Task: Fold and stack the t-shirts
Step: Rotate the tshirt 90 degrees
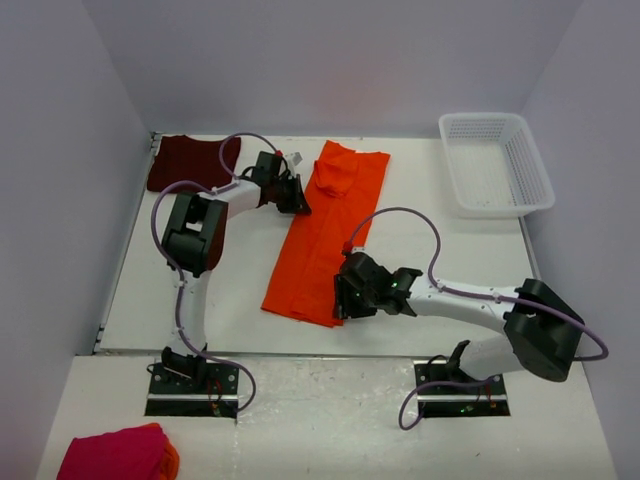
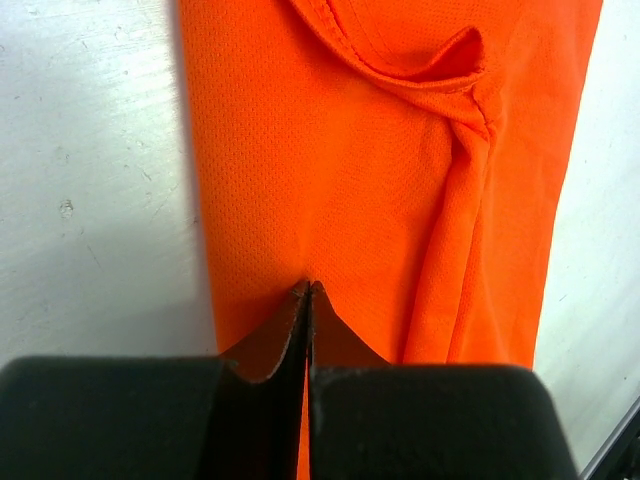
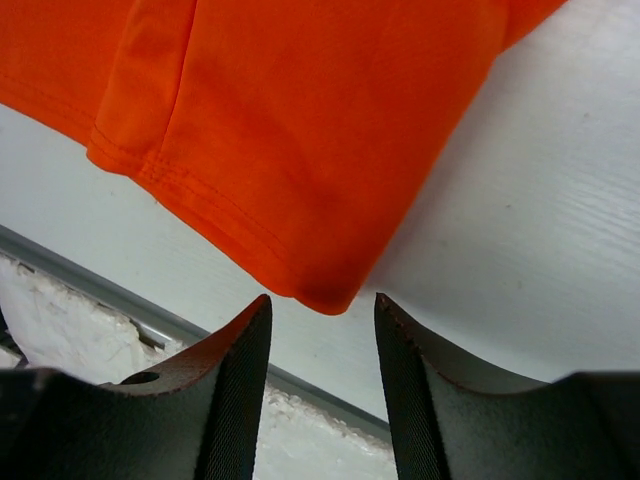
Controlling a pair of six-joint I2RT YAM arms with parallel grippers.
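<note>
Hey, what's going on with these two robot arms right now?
They are folding the orange t-shirt, which lies as a long strip on the table. The left claw is shut on its left edge; the right claw stands open at its near corner, not gripping. The maroon t-shirt lies at the far left.

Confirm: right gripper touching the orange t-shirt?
Apart. Right wrist view: the right gripper is open, and the orange t-shirt corner sits between its fingertips with table showing either side.
</note>
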